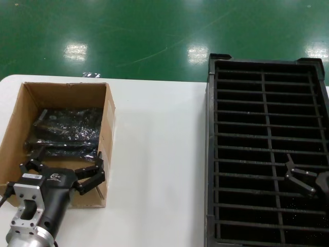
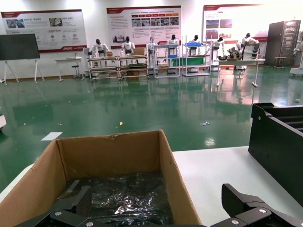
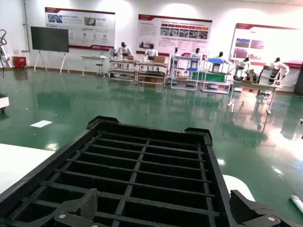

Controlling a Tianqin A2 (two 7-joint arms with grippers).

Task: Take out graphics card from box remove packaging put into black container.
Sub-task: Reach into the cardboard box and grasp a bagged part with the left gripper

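**Entry: bagged card in carton, pick-up pending**

Box: brown corrugated carton, lying open-topped at the robot's left on the white worktop. Dark glossy bagged bundles are lying flat on its floor. The graphics card itself is not showing bare anywhere; it is presumably inside this wrapping, though the views cannot confirm which bundle holds it.

Left gripper: hovering at the near end of the carton, its fingers spread wide and holding nothing. One finger is sitting just over the carton's near right wall, the other inside it.

Right gripper: waiting over the black container, above the near slots of the right column, fingers apart and empty.

Black container: ribbed tray standing at the robot's right, well apart from the carton; every slot in view is looking vacant.

Step in hand, as judged: reaching into the carton for a bagged card. Nothing is lifted, unwrapped or slotted yet, so the task is sitting at its beginning.

Handling notes: the left gripper should be shifting inward so both fingers are clearing the cardboard wall before descending. Pinching an edge of the topmost bundle is likely safer than pressing down on its flat face. The film looks slippery, so a firm closing and a slow, straight lift are advisable.
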